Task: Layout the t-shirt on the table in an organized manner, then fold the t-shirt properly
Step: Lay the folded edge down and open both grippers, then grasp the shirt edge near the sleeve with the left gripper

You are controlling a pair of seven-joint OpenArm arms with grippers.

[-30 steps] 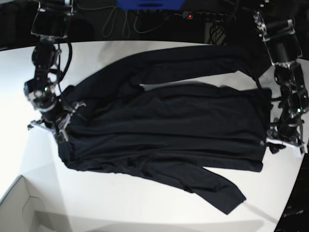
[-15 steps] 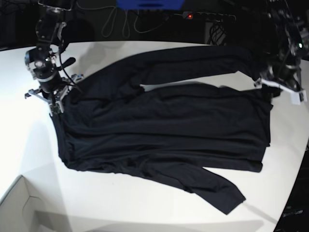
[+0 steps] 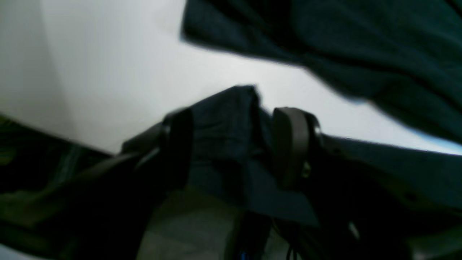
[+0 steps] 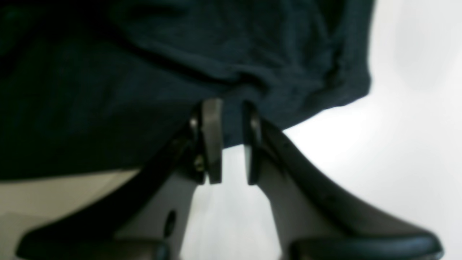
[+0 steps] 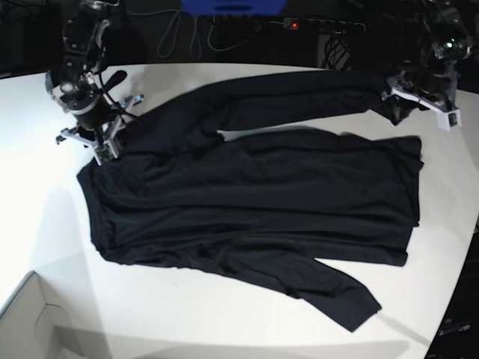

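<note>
Fabric of the t-shirt lies where it lay before, left gripper and right gripper both loosening apart.

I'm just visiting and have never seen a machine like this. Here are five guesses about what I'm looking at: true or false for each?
1. The t-shirt is black. True.
2. It lies folded into a neat small square. False: it is spread out across the table, both long sleeves sticking out.
3. The left claw has dark fabric between its two fingers. True.
4. The right claw is far from the shirt, over bare table. False: its fingertips sit right at the shirt's edge, with cloth between them.
5. The table is dark wood. False: it is smooth and white.
</note>
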